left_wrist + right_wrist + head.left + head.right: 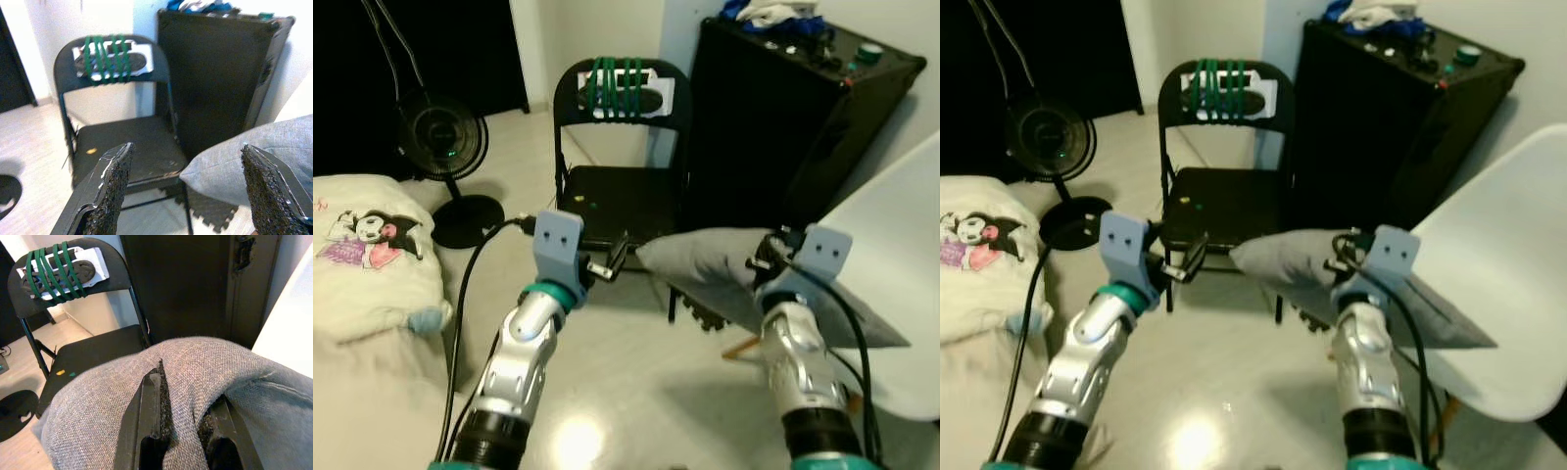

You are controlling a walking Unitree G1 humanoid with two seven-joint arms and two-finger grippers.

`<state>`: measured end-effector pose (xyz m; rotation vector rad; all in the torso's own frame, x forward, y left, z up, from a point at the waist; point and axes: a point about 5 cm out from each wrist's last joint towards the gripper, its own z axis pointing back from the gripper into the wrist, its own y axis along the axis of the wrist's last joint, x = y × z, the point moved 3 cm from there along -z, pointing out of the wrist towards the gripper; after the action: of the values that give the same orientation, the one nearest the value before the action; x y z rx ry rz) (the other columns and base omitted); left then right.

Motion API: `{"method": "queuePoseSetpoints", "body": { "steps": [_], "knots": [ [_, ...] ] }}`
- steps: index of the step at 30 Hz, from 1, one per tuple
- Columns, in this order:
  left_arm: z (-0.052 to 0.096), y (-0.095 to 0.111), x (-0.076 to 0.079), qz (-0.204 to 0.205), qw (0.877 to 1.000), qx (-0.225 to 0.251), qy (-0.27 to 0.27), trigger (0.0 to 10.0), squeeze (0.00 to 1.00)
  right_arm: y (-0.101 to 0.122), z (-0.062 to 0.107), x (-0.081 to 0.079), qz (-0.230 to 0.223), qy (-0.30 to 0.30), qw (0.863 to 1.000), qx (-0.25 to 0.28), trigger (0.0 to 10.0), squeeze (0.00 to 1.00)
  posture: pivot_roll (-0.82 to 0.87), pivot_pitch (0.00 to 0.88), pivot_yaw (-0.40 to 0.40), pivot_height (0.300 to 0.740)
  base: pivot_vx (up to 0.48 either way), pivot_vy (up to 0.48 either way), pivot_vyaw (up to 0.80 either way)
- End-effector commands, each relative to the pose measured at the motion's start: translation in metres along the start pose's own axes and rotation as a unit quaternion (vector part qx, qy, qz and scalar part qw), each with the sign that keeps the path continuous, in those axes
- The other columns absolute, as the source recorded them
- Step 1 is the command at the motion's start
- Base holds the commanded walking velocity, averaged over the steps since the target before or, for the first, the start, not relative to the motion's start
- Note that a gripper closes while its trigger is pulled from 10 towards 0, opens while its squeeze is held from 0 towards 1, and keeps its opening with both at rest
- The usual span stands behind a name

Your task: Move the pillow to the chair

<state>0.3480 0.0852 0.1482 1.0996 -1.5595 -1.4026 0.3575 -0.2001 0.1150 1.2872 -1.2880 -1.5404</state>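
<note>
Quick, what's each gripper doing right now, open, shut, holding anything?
Left gripper: open, holding nothing, aimed at the black chair.
Right gripper: shut on the grey pillow.

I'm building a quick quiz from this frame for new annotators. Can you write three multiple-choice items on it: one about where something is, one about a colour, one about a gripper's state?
1. Where is the grey pillow?
A. lying on the black chair's seat
B. held up in front of the black chair
C. on the floor by the fan

2. What colour are the bands wound round the chair's backrest?
A. green
B. red
C. yellow

3. How is the left gripper?
A. shut on the pillow
B. shut on nothing
C. open, with nothing between its fingers

Answers:
1 B: the right gripper pinches the pillow's fabric, short of the bare seat.
2 A: the head and wrist views both show green bands.
3 C: the left wrist view shows its fingers spread wide, the pillow's corner beyond them.
</note>
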Motion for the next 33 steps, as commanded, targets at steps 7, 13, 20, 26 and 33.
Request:
{"method": "queuePoseSetpoints", "body": {
  "steps": [7, 13, 20, 26, 33],
  "knots": [
    [0.002, -0.007, -0.001, 0.006, 1.0, -0.011, 0.0, 10.0, 0.0, 0.032, -0.009, -0.011, 0.024, 0.031, 0.997, 0.061, 10.0, 0.0, -0.01, 0.005, 0.055, 0.739, 0.317, 0.0, 0.0],
    [0.001, -0.007, 0.0, 0.007, 1.0, -0.011, 0.0, 10.0, 0.0, 0.041, -0.011, -0.015, 0.008, 0.05, 0.996, 0.071, 10.0, 0.0, -0.01, 0.004, 0.053, 0.739, 0.315, 0.0, 0.0],
    [-0.001, -0.007, 0.002, 0.01, 1.0, -0.009, -0.002, 10.0, 0.0, 0.048, -0.012, -0.023, -0.004, 0.07, 0.995, 0.078, 10.0, 0.0, -0.02, 0.005, 0.056, 0.739, 0.315, 0.0, 0.0],
    [-0.003, -0.007, 0.004, 0.011, 1.0, -0.01, -0.007, 10.0, 0.0, 0.049, -0.012, -0.023, 0.0, 0.069, 0.994, 0.081, 10.0, 0.0, -0.03, 0.006, 0.067, 0.739, 0.314, 0.0, 0.0],
    [-0.004, -0.007, 0.005, 0.012, 1.0, -0.009, -0.011, 10.0, 0.0, 0.049, -0.011, -0.019, -0.001, 0.066, 0.995, 0.08, 10.0, 0.0, -0.03, 0.007, 0.069, 0.739, 0.316, 0.0, 0.0]
  ]
}}
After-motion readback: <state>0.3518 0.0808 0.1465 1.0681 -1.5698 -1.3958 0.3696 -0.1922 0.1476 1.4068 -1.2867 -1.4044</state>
